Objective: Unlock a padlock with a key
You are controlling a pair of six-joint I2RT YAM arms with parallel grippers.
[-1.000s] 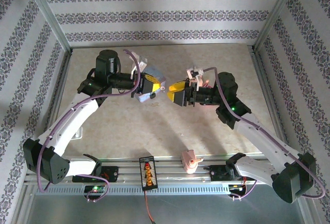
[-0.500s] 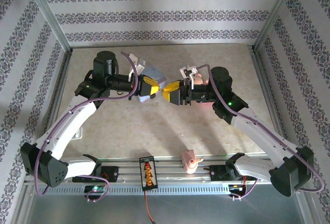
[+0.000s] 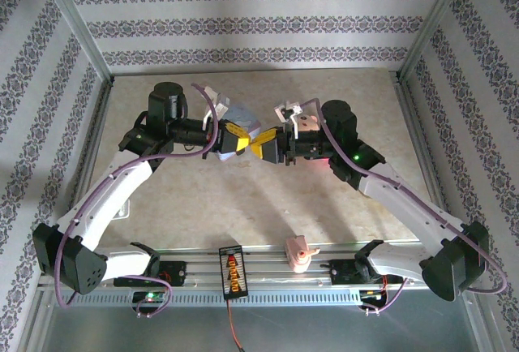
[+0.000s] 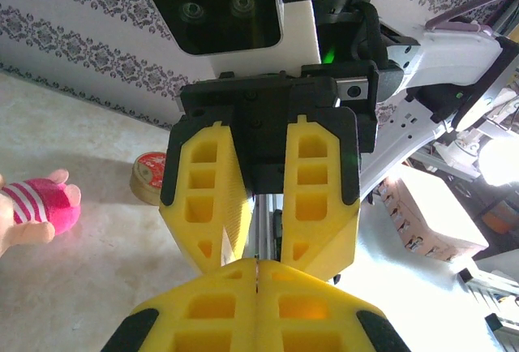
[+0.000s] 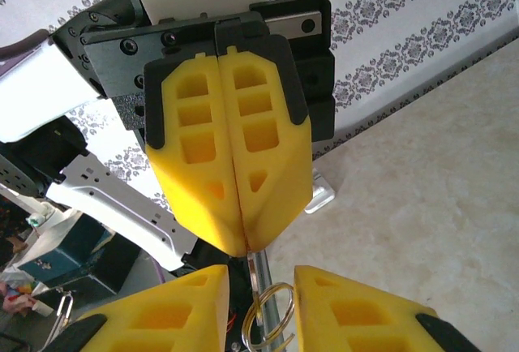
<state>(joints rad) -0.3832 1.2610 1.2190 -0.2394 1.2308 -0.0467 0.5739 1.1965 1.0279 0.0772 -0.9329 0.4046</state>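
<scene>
One thin silvery key (image 5: 255, 271) on a wire ring, seemingly light, stiff and slippery, is hanging pinched in the left gripper (image 5: 246, 246), while the spread right gripper (image 4: 259, 242) is straddling it; its flat faces look best to grip.

Right wrist view: thin silvery metal piece with wire ring (image 5: 255, 275), upper end hidden between pressed-together yellow fingertips of left gripper (image 5: 246, 246); ring cut off by lower edge. Top view: item between left gripper and right gripper (image 3: 263, 144) too small to resolve. Pink striped soft doll (image 4: 40, 210): cut off at left edge, blurred. Round red-lidded tin (image 4: 148, 175): partly hidden behind yellow finger.
</scene>
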